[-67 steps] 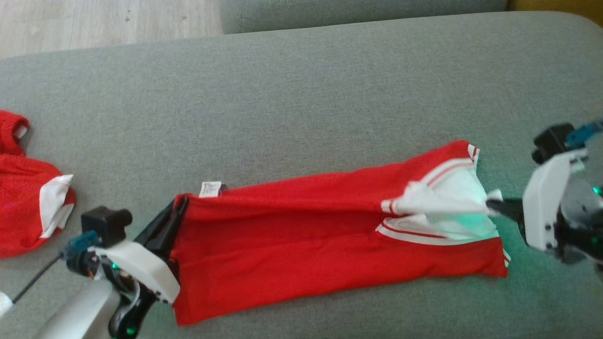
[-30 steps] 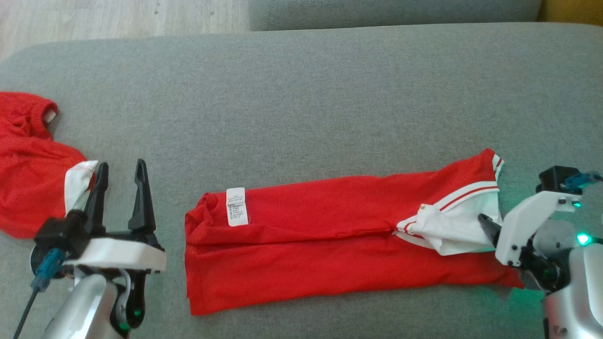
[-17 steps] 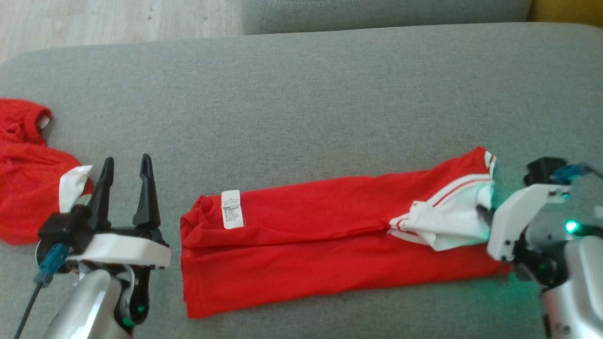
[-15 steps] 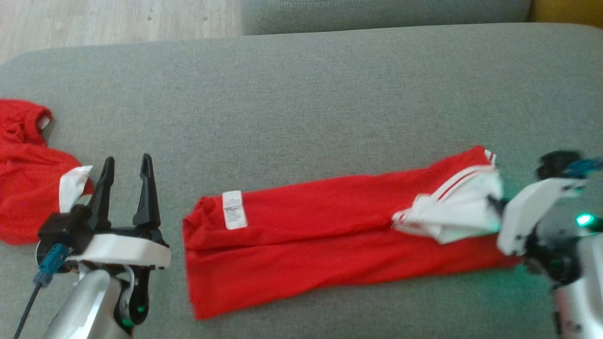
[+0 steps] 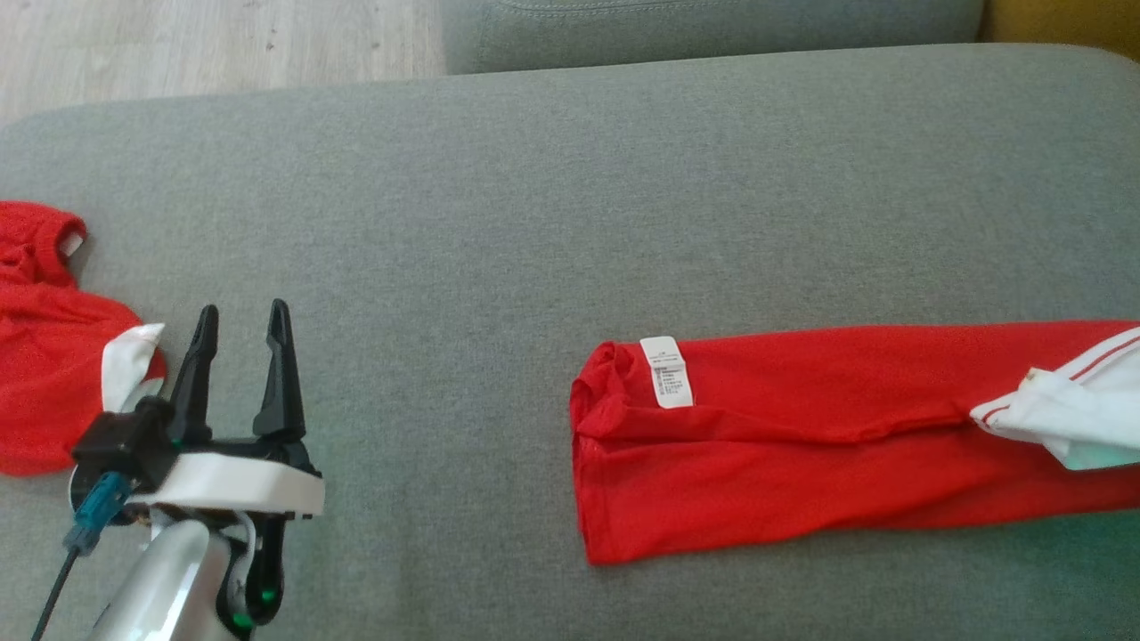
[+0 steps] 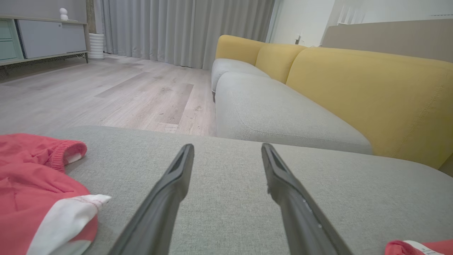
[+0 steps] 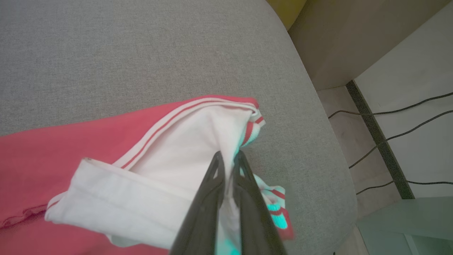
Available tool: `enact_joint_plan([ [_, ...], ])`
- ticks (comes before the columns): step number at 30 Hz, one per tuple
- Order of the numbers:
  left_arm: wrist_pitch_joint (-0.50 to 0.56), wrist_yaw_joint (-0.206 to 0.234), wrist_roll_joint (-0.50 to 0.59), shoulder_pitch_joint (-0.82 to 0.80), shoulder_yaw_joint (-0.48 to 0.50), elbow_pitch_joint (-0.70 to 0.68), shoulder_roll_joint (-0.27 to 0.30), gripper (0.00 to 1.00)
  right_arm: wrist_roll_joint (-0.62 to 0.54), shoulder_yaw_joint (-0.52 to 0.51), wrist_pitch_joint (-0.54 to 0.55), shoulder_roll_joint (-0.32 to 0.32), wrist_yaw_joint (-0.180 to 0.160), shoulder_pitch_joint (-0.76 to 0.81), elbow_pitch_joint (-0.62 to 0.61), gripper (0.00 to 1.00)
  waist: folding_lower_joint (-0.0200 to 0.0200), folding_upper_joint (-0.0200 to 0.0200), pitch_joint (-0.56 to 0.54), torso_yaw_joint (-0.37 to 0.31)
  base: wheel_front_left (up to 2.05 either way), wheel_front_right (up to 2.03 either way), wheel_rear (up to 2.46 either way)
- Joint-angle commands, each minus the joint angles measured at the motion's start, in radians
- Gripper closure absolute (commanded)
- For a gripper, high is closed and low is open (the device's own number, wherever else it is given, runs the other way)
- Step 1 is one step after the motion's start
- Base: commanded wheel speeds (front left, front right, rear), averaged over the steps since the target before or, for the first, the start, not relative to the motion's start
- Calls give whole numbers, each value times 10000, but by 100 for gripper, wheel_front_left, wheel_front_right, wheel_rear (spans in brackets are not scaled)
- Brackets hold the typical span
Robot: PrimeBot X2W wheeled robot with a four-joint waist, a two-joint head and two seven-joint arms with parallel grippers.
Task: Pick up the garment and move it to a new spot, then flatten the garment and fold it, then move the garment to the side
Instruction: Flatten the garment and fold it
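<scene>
My right end effector (image 7: 228, 157) is clamped on the white end of the garment (image 5: 802, 445), I think to drag it sideways. It lies long on the sofa (image 5: 534, 223). My left end effector (image 5: 242, 313) is wide apart, empty, near a red cloth (image 5: 44, 401).

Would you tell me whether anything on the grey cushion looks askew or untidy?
Yes: the red garment isn't flat. Its white striped end is bunched and folded back over the red, pinched in the right end effector, and its care label lies exposed.
</scene>
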Motion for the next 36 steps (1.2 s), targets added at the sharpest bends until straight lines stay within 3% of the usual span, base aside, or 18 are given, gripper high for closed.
enact_joint_plan([
  [1,-49,76,123,-249,361,-343,348,0,-45,120,37,-346,73,-111,-556,100,0,0,-20,-22,0,0,0],
  [6,12,112,136,-193,274,-403,359,0,169,1216,91,-224,73,112,-1349,100,0,0,-134,-21,0,0,0],
  [15,77,145,105,-93,157,-440,363,0,1101,5671,817,-40,73,-85,-2835,100,0,0,-340,82,0,0,0],
  [19,77,139,86,-135,126,-463,350,0,1442,7345,611,216,73,-790,-2019,100,0,0,-283,149,0,0,0],
  [25,76,72,67,-277,52,-440,302,0,1672,8993,9,1151,73,-1965,-123,100,0,0,-124,356,0,0,0],
  [34,48,-45,60,-475,-30,-185,225,0,2078,9928,-442,1635,73,-2688,1912,100,0,0,-80,678,0,0,0],
  [35,41,-53,57,-483,-23,-163,225,0,2137,9971,-546,1685,73,-2732,2025,56,0,0,-69,693,0,0,0],
  [36,35,-60,54,-486,-14,-141,227,0,2194,9964,-662,1743,73,-2757,2104,0,0,0,-61,700,0,0,0],
])
